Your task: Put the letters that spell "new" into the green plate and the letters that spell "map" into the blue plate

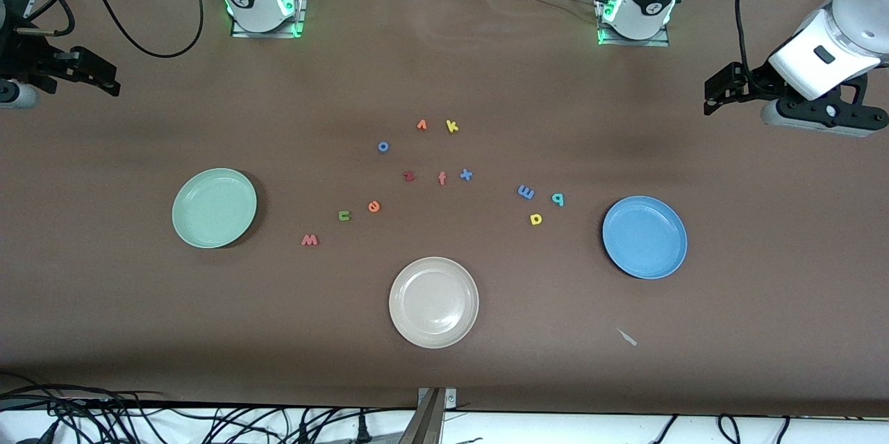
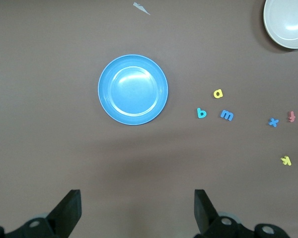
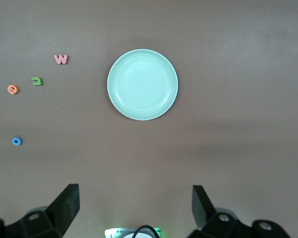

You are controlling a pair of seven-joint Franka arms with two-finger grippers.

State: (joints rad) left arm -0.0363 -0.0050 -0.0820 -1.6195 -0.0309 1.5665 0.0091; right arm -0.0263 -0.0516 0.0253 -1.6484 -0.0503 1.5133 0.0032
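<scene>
The mint-green plate (image 1: pixel 214 208) (image 3: pixel 142 84) lies empty toward the right arm's end. Beside it lie the red-pink w (image 1: pixel 310 240) (image 3: pixel 61 59), green n (image 1: pixel 344 215) (image 3: pixel 37 81) and orange e (image 1: pixel 374 206) (image 3: pixel 13 89). The blue plate (image 1: pixel 644 237) (image 2: pixel 133 89) lies empty toward the left arm's end, with the blue m (image 1: pixel 526 192) (image 2: pixel 227 115), teal p (image 1: pixel 558 199) (image 2: pixel 201 113) and yellow a (image 1: pixel 535 219) (image 2: pixel 218 93) beside it. My left gripper (image 1: pixel 711 93) (image 2: pixel 137 208) hangs open, high over its end of the table. My right gripper (image 1: pixel 111 79) (image 3: pixel 135 206) hangs open at its own end. Neither holds anything.
A beige plate (image 1: pixel 433 301) lies nearer to the front camera, mid-table. Other letters sit in the middle: dark red z (image 1: pixel 409 176), pink f (image 1: pixel 442 178), blue x (image 1: pixel 466 175), blue o (image 1: pixel 383 146), yellow k (image 1: pixel 452 126). A white scrap (image 1: pixel 627 337) lies near the front edge.
</scene>
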